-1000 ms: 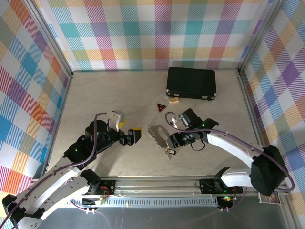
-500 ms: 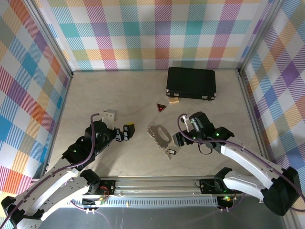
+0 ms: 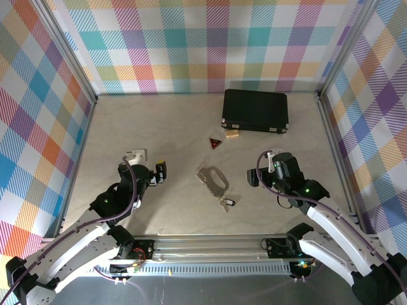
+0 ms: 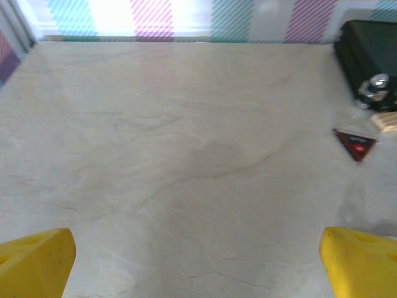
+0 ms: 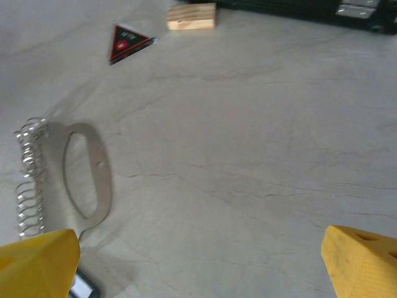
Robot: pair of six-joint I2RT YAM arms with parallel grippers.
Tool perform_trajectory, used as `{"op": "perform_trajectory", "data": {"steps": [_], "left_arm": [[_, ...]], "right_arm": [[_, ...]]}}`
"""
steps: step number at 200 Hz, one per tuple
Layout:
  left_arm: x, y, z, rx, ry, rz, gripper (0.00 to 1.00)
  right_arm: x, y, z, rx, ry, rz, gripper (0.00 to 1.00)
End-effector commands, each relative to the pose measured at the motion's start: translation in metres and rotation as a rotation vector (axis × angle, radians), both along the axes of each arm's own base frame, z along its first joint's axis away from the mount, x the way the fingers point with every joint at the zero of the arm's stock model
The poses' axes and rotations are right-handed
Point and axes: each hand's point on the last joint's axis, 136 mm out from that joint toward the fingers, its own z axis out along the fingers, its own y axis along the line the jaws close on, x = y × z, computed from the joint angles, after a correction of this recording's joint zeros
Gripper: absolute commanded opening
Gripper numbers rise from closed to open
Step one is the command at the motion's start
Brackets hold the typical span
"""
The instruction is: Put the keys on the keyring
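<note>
Top external: keyring [image 3: 212,178], keys [image 3: 228,203] between gaping left pincer [image 3: 161,173] and right pincer [image 3: 252,178]

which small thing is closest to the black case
The tan block, right by the near edge of the case; the red triangular tag lies past it, the keyring and key farther.
</note>
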Motion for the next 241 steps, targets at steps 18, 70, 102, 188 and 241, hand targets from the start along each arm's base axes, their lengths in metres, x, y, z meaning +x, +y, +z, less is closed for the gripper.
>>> {"op": "perform_trajectory", "data": {"steps": [18,70,102,188,241], "left_arm": [[0.008,0.029,0.009,0.129,-0.104,0.150,1.00],[0.018,0.040,-0.010,0.162,-0.160,0.199,1.00],[0.020,0.056,-0.022,0.200,-0.161,0.268,1.00],[0.017,0.081,-0.060,0.200,-0.154,0.383,1.00],[0.023,0.084,-0.060,0.206,-0.177,0.378,1.00]], "right_arm": [[0.012,-0.042,0.014,-0.041,-0.128,-0.195,0.99],[0.013,-0.087,0.007,-0.098,-0.277,-0.401,0.99],[0.009,-0.101,0.003,-0.116,-0.345,-0.447,0.99],[0.013,-0.118,-0.030,-0.177,-0.366,-0.500,0.99],[0.029,-0.105,-0.034,-0.173,-0.364,-0.414,0.99]]}}
